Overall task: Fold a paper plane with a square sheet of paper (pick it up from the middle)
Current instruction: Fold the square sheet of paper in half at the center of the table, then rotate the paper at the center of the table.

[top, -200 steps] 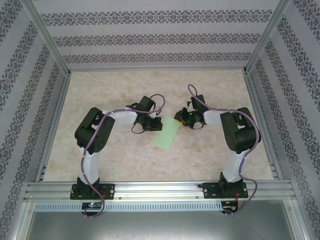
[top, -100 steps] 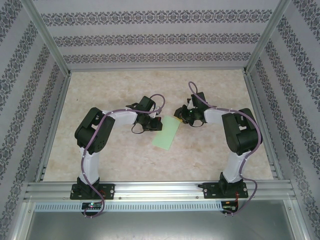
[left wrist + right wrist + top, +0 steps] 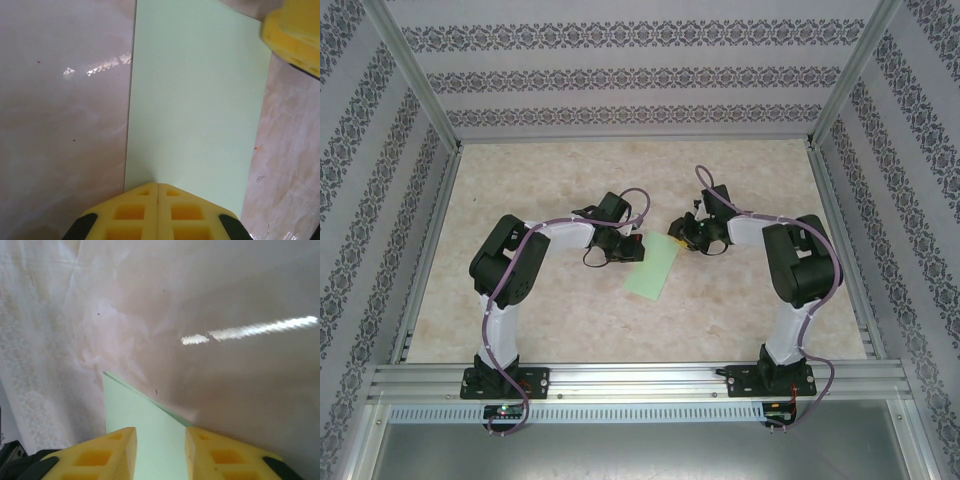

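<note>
Pressing flat against each other, the left fingers leave no gap at all, and their yellow tips sit right at one edge of the sheet of paper. I cannot tell whether they bear down on it or only touch it. The sheet is pale green and plain, and lies flat on the desk as a long oblong.

A yellow tip of the right fingers hangs over the sheet's opposite corner. In the right wrist view those fingers stand apart. A pointed corner of the green sheet shows in the gap between them, lying on the desk below, and neither pad closes on it.

From above, the sheet sits mid-desk on a slant, its far end between the two wrists and its near end reaching toward the arm bases. The left fingers come at it from the left, the right fingers from the right. Patterned walls close in the left, right and far sides.
</note>
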{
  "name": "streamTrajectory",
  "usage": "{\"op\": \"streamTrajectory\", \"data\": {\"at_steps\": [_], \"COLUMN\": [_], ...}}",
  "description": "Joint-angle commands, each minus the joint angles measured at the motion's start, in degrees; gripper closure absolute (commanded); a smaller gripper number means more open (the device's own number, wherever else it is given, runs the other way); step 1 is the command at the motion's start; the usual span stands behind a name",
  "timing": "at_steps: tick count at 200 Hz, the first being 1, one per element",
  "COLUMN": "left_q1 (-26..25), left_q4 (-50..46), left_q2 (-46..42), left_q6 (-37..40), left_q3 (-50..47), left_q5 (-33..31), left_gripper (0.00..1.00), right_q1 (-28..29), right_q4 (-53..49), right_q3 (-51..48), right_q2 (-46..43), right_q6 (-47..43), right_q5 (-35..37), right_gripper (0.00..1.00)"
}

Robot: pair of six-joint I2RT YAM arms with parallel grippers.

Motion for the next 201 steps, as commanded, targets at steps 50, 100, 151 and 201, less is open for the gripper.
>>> {"op": "streamTrajectory", "data": {"at_steps": [50, 100, 151, 201], "left_q1": [-0.8, 0.0, 1.3, 1.3], "left_q4": [-0.4, -0.2, 0.3, 0.0], "left_q2": [-6.5, -13.0, -13.8, -14.0], "left_q6": [-2.0, -3.8, -4.5, -4.6], "left_q3": [0.2, -4.0, -6.2, -6.3], "left_q5": [0.7, -9.5, -10.1, -10.8], "left_gripper": [0.93, 0.85, 0.84, 0.83], "right_q1": [4.5, 8.1, 9.7, 11.0], "right_q4": [-6.3, -5.8, -4.7, -3.6], "right_q3": [-5.4, -5.3, -5.5, -3.1], "right_q2": [-10.8, -8.6, -6.2, -5.5], "right_q6": [-0.4, 1.9, 3.4, 1.9], "right_q5": [11.4, 13.5, 13.8, 12.7], "right_gripper": [0.54, 0.54, 0.54, 0.58]}}
